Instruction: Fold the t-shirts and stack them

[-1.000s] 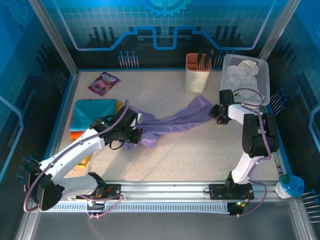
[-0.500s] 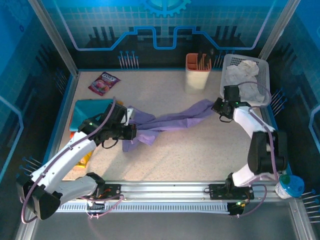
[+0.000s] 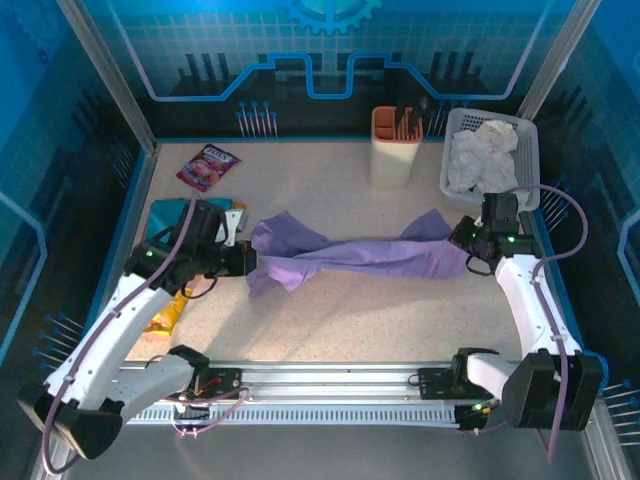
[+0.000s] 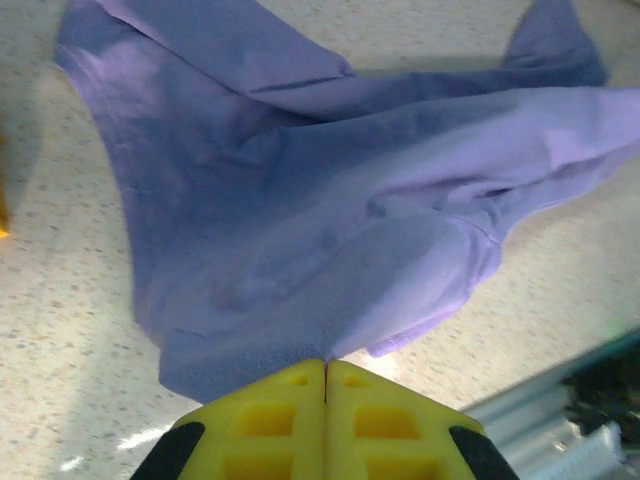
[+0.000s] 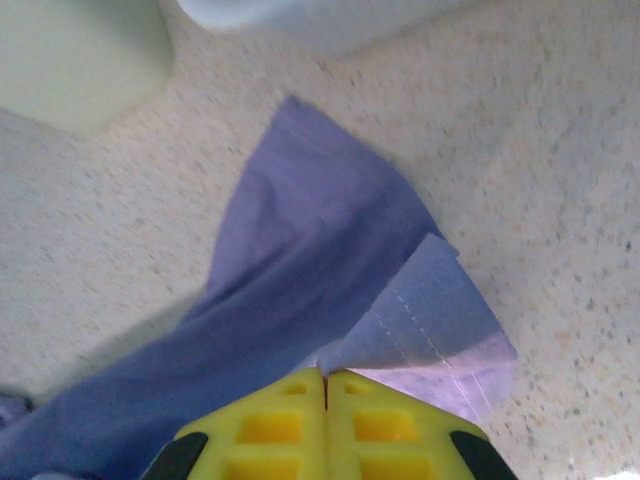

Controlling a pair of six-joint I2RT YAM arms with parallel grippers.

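Lavender t-shirt point(image 3: 360, 256) spans 9 to 3 o'clock, with the left gripper point(image 3: 246, 262) and right gripper point(image 3: 466, 240) each clamped on an edge, possibly the hem; pull evenly, lay flat.

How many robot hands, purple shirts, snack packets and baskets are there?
Robot hands: 2, the left gripper and the right gripper
purple t-shirt: 1
snack packets: 2
basket: 1
Total: 6

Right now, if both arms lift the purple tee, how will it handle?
Likely floppy: the purple tee runs twisted and bunched between the left gripper and right gripper, so its middle should sag. Probably light, being thin cloth. Each grip pinches only an edge, so a hard pull might slip it.
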